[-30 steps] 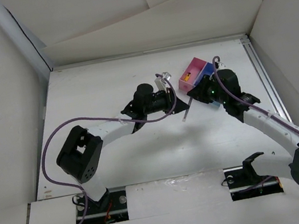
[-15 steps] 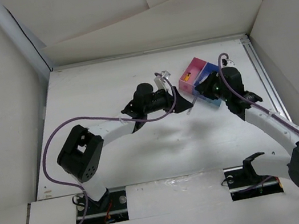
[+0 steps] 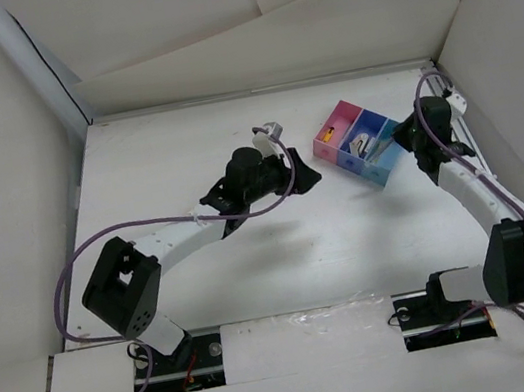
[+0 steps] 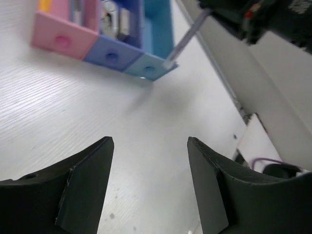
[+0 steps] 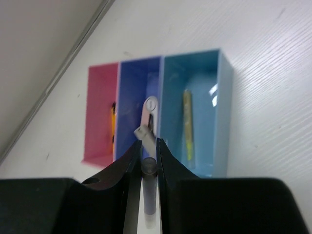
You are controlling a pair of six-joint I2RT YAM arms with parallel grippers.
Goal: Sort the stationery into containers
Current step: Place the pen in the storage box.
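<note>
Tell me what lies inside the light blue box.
One thin yellow-green pencil lies along the floor of the light blue box. Its near left corner is covered by the right gripper, shut on a grey pen.

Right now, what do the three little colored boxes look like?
The boxes are three oblong, open-topped, shiny plastic tubs joined in a row: pink, purple-blue, light blue. They sit flat on the white table, far right. A yellow piece lies in the pink, a thin yellowish pencil in the light blue.
</note>
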